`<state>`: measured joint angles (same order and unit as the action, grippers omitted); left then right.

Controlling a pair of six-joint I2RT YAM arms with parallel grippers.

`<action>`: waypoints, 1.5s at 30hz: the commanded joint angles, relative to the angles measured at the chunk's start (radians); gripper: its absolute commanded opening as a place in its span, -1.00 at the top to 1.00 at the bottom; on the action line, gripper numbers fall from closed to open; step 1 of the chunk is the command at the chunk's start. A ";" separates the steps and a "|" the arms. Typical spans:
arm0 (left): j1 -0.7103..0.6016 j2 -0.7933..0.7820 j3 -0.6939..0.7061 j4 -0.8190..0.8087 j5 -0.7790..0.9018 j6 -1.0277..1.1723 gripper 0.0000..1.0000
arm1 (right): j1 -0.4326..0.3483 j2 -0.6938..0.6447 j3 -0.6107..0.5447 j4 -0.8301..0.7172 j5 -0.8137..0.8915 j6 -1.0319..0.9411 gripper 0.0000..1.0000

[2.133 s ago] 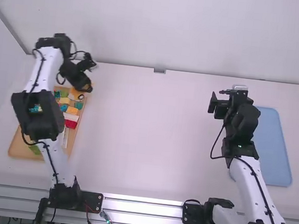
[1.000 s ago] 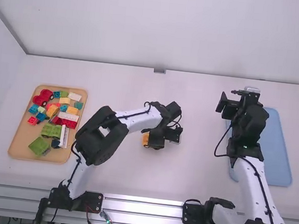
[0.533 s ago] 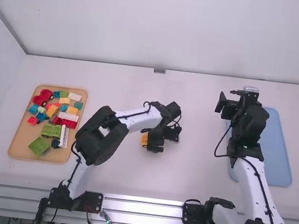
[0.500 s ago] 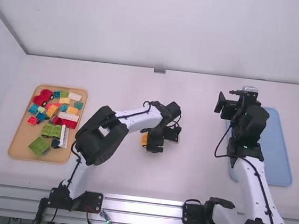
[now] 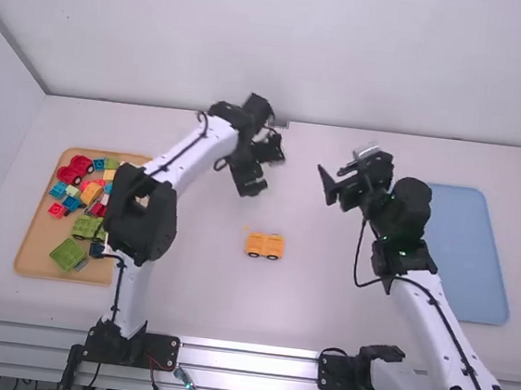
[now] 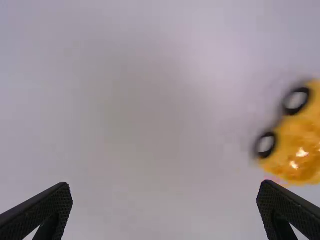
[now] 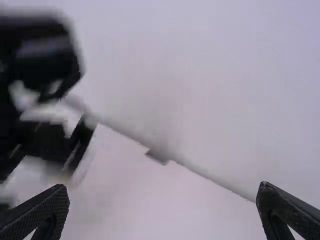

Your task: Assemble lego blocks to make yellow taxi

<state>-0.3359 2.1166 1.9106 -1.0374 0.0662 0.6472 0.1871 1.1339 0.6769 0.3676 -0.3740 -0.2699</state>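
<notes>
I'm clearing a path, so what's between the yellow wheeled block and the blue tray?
Beside the yellow wheeled block, bare white table; then the right arm crosses before the blue tray, in the high view.

I look forward and down from above and behind both arms in the high view, far enough back to take in most of the table (image 5: 322, 318) and the wall (image 5: 369, 48). On the left arm (image 5: 188, 158), my wrist camera faces down from much nearer; it shares the tabletop and the yellow car (image 6: 292, 145) with the high view. From the right arm (image 5: 434, 320), I look across to the table's far edge and the wall, sharing the left arm and the small dark block (image 7: 157, 156) there with the high view.
</notes>
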 commanded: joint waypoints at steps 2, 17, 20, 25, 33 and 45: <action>0.180 -0.037 0.080 -0.013 -0.003 -0.190 -0.97 | 0.122 0.042 0.072 -0.084 0.021 -0.144 -0.98; 0.698 -0.037 0.126 0.021 -0.003 -0.296 -0.98 | 0.249 0.410 0.385 -0.351 0.031 -0.151 -0.97; 0.754 -0.037 0.126 0.008 -0.008 -0.270 -0.98 | 0.208 0.398 0.401 -0.347 0.030 -0.119 -0.97; 0.821 -0.037 0.116 -0.009 -0.028 -0.280 -0.98 | 0.132 0.320 0.403 -0.395 -0.006 -0.093 -0.98; 0.826 -0.037 0.061 0.011 -0.087 -0.299 -0.97 | 0.009 0.220 0.403 -0.457 -0.159 -0.153 -0.98; 0.825 -0.037 -0.050 0.021 -0.136 -0.212 -0.94 | -0.089 0.186 0.403 -0.433 -0.226 -0.093 -0.98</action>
<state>0.4946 2.1155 1.8790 -1.0107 -0.0364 0.4183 0.0978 1.3361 1.0515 -0.0700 -0.5632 -0.3771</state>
